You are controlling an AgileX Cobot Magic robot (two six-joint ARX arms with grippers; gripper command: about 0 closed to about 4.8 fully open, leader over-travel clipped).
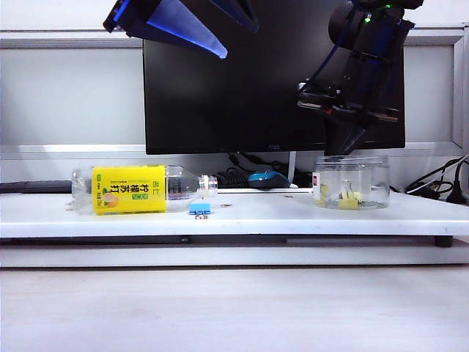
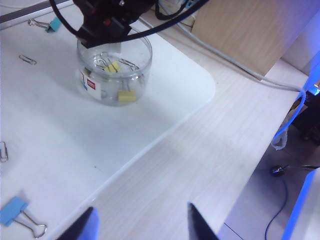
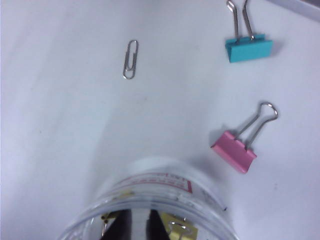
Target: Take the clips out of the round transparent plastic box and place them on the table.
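Right gripper [image 3: 137, 225]: we see its two dark fingers [image 3: 156, 224] at the mouth of the round transparent plastic box [image 3: 150, 200], a narrow gap between them; whether they pinch a clip we cannot tell, as the frame edge cuts the tips off. Yellow clips [image 3: 177, 231] lie just below them in the box.

Left gripper [image 2: 141, 224] hangs high and off to the side, fingers [image 2: 80, 226] spread wide, nothing between them.

The box stands upright, mouth up, near the worktop's [image 1: 293, 220] right end. The right wrist view shows the pink clip [image 3: 235, 150], teal clip [image 3: 248, 49] and a paperclip [image 3: 131, 60] flat on the worktop beyond the box. The exterior view adds a bottle [image 1: 139, 189] lying lengthwise, neck toward the box, and a blue clip [image 1: 199, 210].
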